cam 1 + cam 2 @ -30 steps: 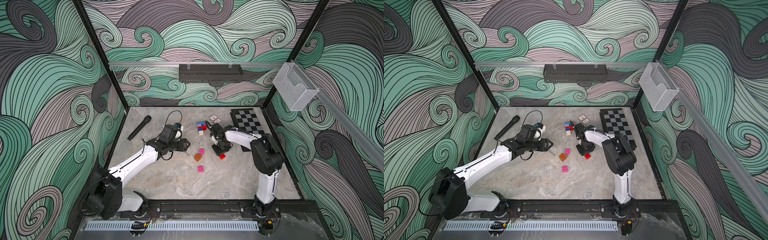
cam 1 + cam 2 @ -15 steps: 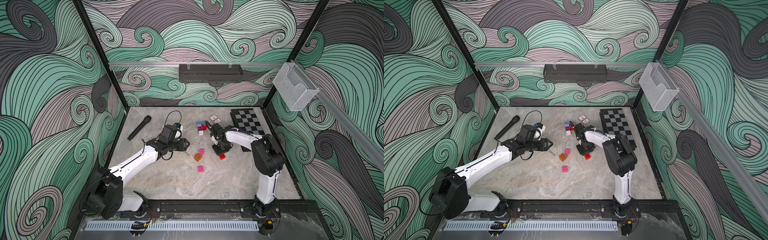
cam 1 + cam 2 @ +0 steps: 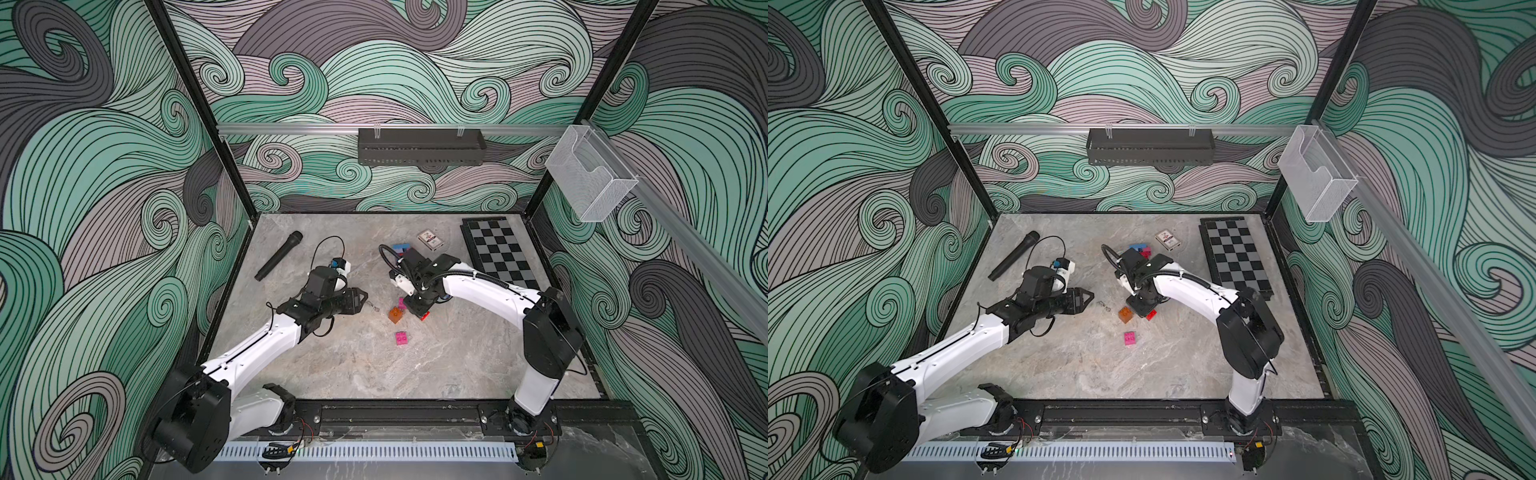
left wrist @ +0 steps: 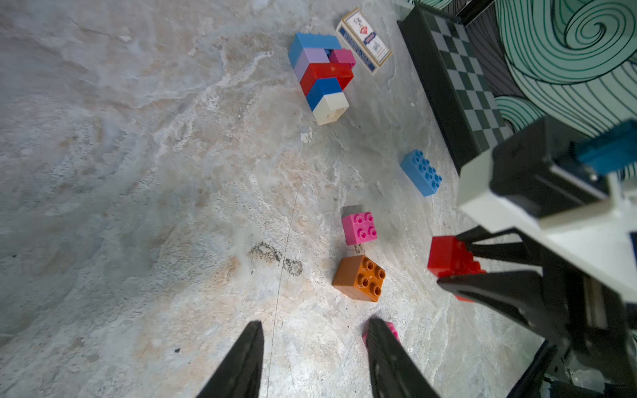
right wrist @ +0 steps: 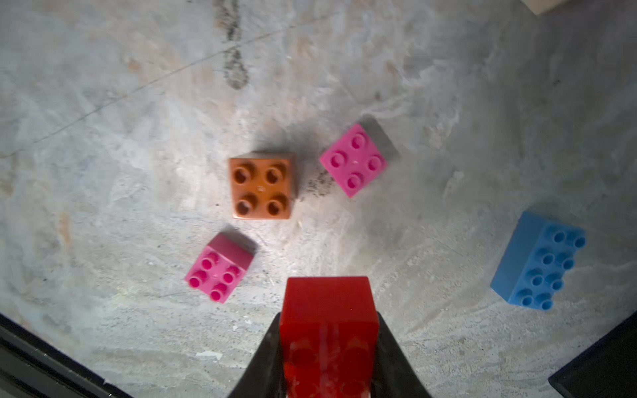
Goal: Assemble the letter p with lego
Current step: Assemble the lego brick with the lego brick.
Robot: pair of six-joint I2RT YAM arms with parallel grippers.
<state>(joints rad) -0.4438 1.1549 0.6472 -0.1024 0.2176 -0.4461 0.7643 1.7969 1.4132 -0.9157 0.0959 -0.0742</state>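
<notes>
Pinching the red brick (image 5: 327,310) from both sides, the right arm's fingers (image 5: 387,351) were pressed flat against it. Its studs were turned back toward the wrist. It hung low over the desk (image 3: 353,365), clear of the surface.

Just ahead of those fingers sat the orange brick (image 5: 263,186), with two pink bricks (image 5: 353,160) either side of it, and the blue oblong brick (image 5: 539,262) lay farther off to one side.

The part-built stack (image 4: 320,75) lay on its side well behind the right wrist, just beside the card deck (image 4: 363,41), its long axis running from a blue end to a white end. The right arm looked the nearer to it, so I judged the brick would have to be drawn back that way and turned to meet the stack.

The left arm's fingers (image 4: 241,365) stood spread and empty, just short of the loose bricks.
</notes>
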